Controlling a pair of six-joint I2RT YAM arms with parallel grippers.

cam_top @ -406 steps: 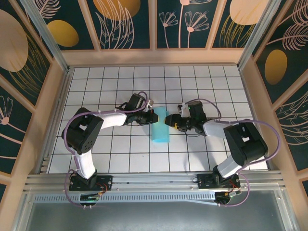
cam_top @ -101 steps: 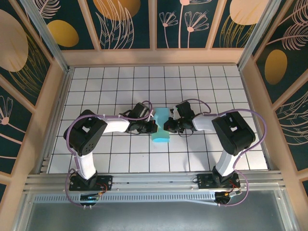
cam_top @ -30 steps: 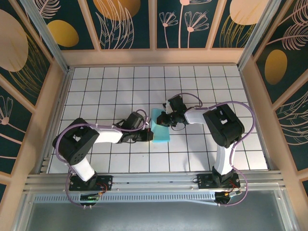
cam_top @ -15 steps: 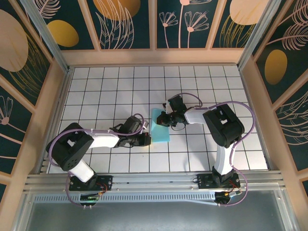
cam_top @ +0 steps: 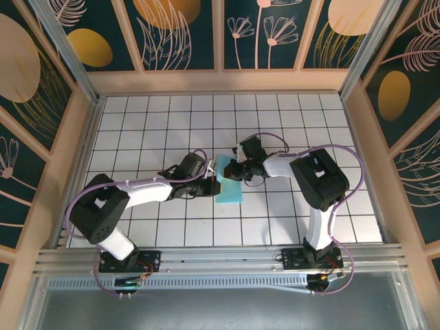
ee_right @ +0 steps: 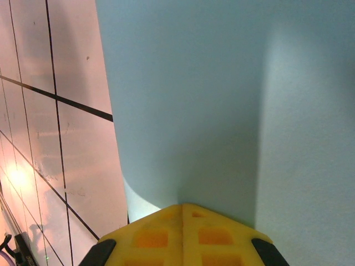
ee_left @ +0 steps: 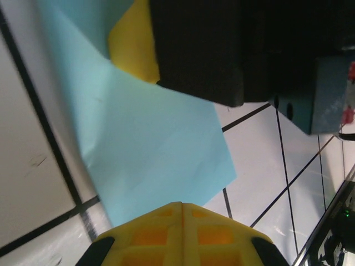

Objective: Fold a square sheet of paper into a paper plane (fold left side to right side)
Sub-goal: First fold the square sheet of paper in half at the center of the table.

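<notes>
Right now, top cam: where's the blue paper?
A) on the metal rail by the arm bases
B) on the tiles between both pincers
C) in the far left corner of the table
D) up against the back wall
B: the blue paper lies on the tiled table, with the left pincer at its left edge and the right pincer over its far end.

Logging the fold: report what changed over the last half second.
The left gripper moved forward and to its right, up to the left edge of the folded sheet of paper. The right gripper stayed at the sheet's far end, and the sheet lay unmoved.
</notes>
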